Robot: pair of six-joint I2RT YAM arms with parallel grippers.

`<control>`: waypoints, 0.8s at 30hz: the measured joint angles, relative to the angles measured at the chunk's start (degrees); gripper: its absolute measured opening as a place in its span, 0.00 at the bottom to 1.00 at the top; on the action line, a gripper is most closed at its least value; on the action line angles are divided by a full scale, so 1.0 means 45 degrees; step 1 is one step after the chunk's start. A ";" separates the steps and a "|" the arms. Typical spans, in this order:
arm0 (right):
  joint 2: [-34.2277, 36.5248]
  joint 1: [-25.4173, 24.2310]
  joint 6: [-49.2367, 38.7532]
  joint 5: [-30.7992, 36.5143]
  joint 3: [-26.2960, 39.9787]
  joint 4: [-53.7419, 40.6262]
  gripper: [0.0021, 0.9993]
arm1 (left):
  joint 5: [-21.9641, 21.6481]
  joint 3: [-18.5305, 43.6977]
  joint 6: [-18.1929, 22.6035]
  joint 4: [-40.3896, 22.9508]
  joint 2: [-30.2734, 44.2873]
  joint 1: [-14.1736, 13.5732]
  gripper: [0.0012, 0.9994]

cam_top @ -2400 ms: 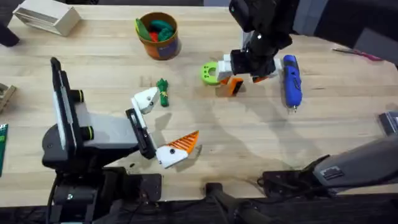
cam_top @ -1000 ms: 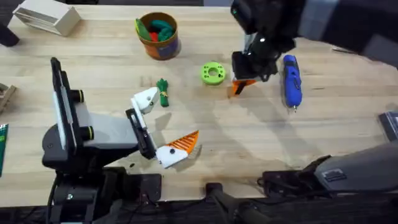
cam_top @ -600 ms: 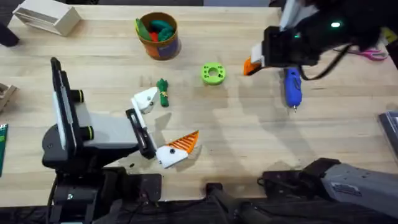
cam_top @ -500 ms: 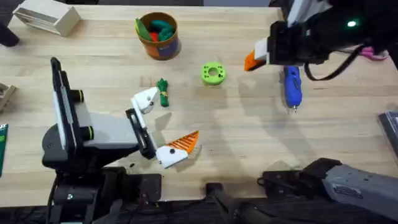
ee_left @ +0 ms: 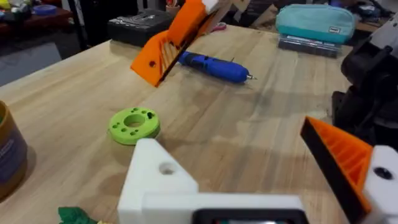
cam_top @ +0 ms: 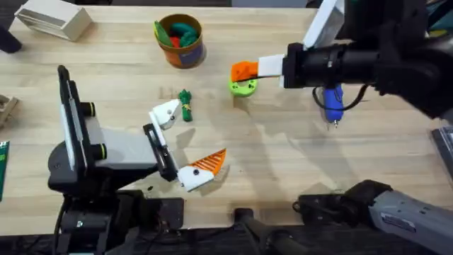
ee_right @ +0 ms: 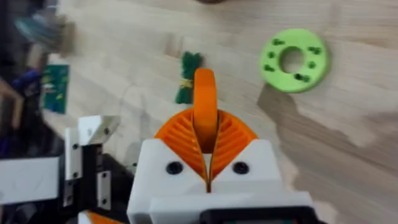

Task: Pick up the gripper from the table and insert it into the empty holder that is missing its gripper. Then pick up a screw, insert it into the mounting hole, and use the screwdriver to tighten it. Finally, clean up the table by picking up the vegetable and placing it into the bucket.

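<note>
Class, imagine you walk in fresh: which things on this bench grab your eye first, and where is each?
The right tool hangs above the lime-green ring, pinching the small orange gripper between its pads. Nearer the front edge, the left tool rests open with one bare white holder. At the far side stands the orange bucket.

Bare light-wood table (cam_top: 283,163) lies open between the two arms. Along that way stand the lime-green ring with holes (cam_top: 242,86) and the small dark-green toy vegetable (cam_top: 185,105), the latter just beside the empty white angular holder (cam_top: 165,113).
</note>
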 joint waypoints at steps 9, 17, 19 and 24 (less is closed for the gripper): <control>0.0000 -0.0924 0.0005 -0.3872 -0.1224 0.2019 0.02 | 0.0000 0.0000 0.0000 0.0000 -0.0001 0.0000 0.99; 0.0000 -0.1130 0.0005 -0.6215 -0.1229 0.2193 0.02 | 0.0000 0.0000 0.0000 0.0000 -0.0001 0.0000 0.99; 0.0027 -0.1294 0.0005 -0.6727 -0.1229 0.2290 0.02 | 0.0000 0.0000 0.0000 0.0000 0.0001 0.0000 0.99; 0.0525 -0.2026 0.0015 -0.8604 -0.1229 0.2889 0.02 | 0.0000 0.0000 0.0000 0.0000 0.0003 0.0000 0.99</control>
